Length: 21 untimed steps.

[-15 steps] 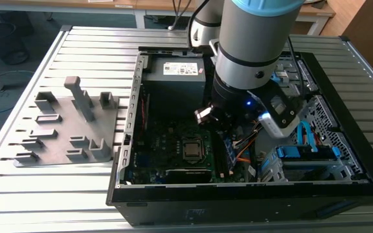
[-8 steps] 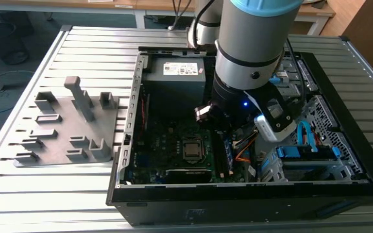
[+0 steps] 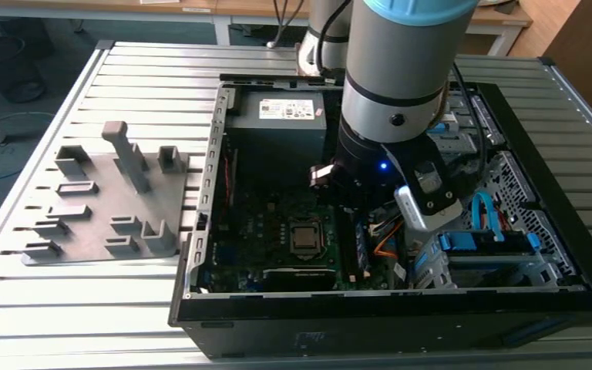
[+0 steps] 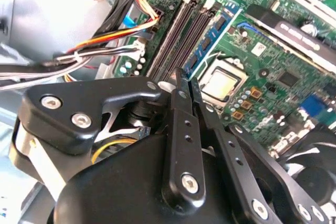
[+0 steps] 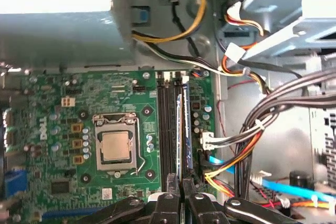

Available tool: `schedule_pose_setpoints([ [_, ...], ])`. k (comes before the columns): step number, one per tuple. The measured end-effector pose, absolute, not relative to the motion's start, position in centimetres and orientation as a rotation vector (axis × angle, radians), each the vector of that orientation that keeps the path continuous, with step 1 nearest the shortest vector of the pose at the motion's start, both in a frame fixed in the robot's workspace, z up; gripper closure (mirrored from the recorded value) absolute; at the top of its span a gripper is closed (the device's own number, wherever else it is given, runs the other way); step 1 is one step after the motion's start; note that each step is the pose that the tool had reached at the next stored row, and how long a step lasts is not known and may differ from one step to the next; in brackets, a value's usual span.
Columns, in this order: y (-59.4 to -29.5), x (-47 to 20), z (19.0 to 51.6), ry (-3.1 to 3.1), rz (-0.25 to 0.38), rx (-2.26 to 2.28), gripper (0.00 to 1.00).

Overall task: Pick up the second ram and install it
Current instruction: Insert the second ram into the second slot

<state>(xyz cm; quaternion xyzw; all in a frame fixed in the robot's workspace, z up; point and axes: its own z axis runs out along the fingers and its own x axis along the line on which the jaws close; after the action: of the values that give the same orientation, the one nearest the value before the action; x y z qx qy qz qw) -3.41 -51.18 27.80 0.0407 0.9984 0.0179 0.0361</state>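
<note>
From the exterior view's left you see a grey holder [image 3: 111, 208] on the slatted worktop [image 3: 28, 308], then the open computer case [image 3: 399, 308]. Your fingers [image 5: 181, 190] are pressed together on the second ram [image 5: 185, 129], holding it at the motherboard [image 5: 52, 103] slots, not yet seated

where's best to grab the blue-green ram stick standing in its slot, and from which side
Take the ram stick by its upper long edge near mid-length, pinching the two flat faces, coming straight down from above the motherboard. It stands on edge in its slot, so probably only that top edge is free.
</note>
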Motion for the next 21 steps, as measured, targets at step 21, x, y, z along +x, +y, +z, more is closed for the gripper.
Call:
schedule_pose_setpoints([
  [21, -51.16, -3.39, 27.64, 3.123, 0.056, -0.025, 0.86],
])
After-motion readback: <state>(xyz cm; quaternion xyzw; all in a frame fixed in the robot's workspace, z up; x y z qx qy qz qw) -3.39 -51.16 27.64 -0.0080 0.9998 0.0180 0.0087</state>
